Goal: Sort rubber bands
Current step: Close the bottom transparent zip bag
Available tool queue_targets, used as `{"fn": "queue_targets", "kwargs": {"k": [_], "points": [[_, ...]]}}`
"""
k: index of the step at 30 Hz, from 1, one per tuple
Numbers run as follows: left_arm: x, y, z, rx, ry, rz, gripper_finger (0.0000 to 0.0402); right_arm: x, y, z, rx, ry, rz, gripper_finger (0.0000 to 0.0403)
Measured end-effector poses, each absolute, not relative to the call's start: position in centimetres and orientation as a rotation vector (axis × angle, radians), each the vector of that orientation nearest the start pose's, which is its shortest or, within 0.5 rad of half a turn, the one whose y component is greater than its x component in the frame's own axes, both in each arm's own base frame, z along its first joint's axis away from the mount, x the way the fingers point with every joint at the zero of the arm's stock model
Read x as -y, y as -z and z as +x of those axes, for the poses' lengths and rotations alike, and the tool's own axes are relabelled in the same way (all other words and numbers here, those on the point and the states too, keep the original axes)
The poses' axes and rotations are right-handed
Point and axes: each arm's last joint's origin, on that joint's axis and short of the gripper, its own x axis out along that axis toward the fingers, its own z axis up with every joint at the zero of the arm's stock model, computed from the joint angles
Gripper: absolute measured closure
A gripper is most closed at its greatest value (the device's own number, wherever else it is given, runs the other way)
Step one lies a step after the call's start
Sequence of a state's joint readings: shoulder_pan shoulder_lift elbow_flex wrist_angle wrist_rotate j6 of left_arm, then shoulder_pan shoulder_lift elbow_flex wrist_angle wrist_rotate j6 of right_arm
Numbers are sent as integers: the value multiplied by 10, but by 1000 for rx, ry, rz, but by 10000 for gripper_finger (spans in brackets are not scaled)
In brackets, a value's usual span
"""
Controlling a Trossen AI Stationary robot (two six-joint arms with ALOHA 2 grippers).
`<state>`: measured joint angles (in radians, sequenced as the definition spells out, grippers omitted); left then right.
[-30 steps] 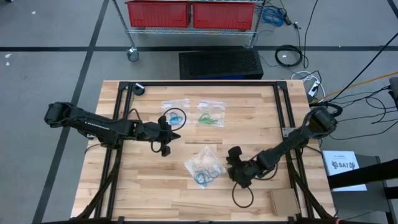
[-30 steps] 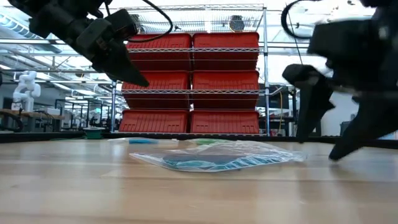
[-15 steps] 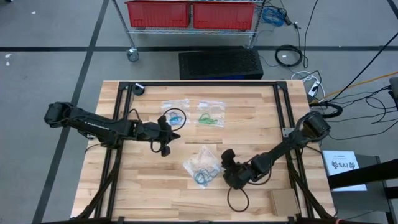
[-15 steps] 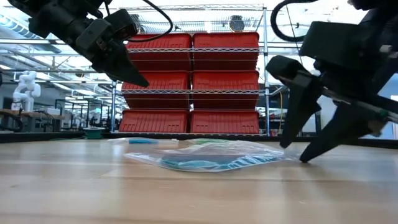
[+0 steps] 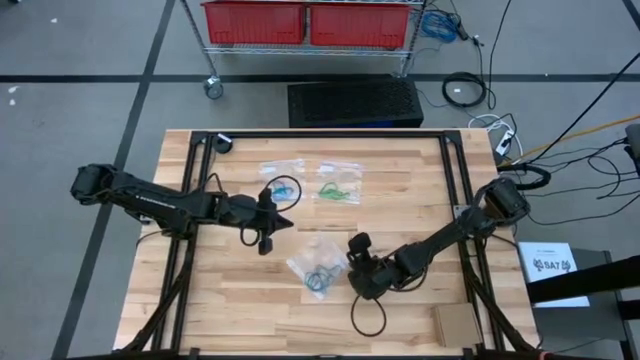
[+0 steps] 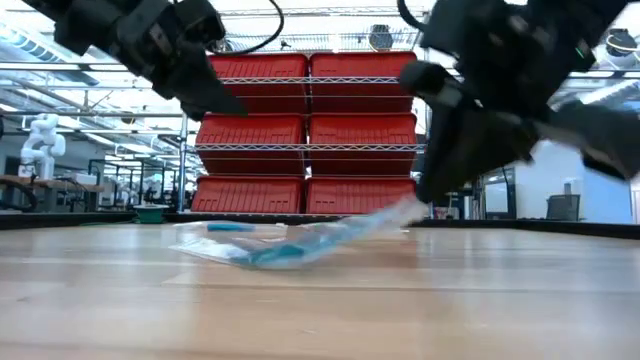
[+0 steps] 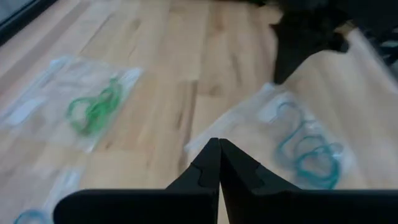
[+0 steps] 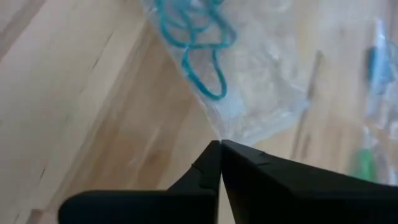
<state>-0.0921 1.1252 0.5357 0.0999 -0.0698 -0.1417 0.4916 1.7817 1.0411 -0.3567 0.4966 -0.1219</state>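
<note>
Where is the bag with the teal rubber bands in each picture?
High view: teal-band bag at table centre, by the right gripper.
Low view: bag lifted at one corner.
Left wrist view: bag ahead.
Right wrist view: bag, corner pinched.
Shared landmark: green-band bag.

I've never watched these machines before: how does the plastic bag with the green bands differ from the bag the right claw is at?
The green-band bag lies flat and untouched at the table's far side; the teal-band bag is nearer, one corner lifted, pinched by the shut right gripper. Its bands are teal, not green. Both are clear bags holding thin loops.
</note>
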Motion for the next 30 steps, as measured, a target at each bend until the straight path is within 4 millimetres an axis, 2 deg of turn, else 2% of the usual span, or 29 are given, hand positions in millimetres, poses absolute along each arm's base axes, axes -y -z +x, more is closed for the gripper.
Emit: {"fn": "queue_targets", "kwargs": {"k": [4,8,11,16,20,25,30], "points": [[22,-226,234,-452,72,-92,391,-141,-188,319,-973,-1,-554,402],[25,-246,240,-401,131,-80,388,-118,-215,336,-997,82,-413,402],[25,-256,242,-410,131,-88,368,-101,-232,350,-946,140,-340,403],[24,-249,245,-516,43,-147,303,-73,-247,368,-862,222,-258,403],[22,-237,252,-575,-44,-205,247,-58,-252,375,-805,259,-226,403],[24,-225,265,-572,-57,-257,201,-55,-256,380,-746,262,-218,403],[23,-218,276,-532,-125,-290,185,-56,-258,382,-717,261,-211,403]]}}
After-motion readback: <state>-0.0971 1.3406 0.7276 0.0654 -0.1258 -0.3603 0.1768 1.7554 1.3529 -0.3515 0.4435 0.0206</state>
